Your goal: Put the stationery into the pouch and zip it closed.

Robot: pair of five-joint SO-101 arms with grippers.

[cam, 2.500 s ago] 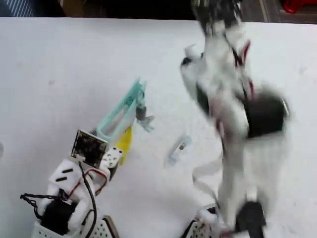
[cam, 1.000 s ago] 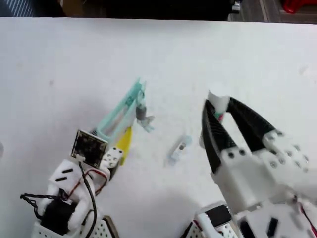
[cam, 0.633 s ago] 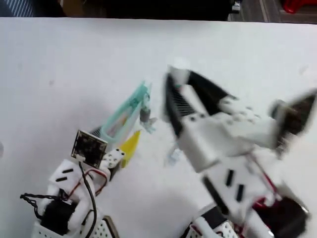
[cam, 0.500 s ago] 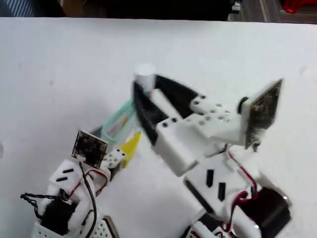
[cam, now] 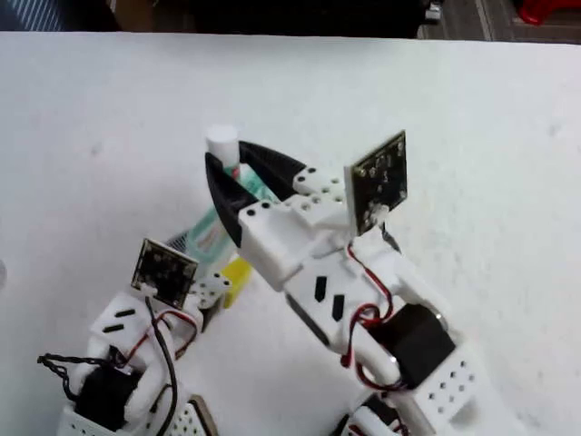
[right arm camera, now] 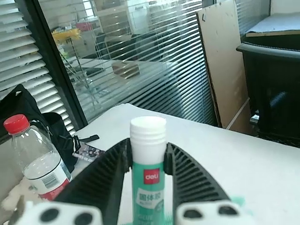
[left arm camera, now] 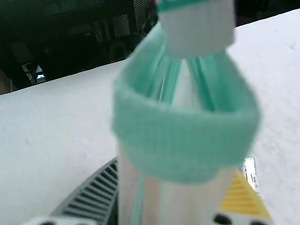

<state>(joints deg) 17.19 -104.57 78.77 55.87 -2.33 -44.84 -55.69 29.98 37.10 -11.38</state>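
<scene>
From above, my right gripper [cam: 227, 171] grips the glue stick [cam: 221, 143] at the far end of the teal pouch [cam: 207, 232] that my left gripper [cam: 216, 272] pinches (left wrist view: mouth gaping, stick at its rim), and my right wrist view has the stick wedged between my fingers.

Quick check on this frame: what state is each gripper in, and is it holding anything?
Left gripper: closed on the pouch.
Right gripper: closed on the glue stick.
</scene>
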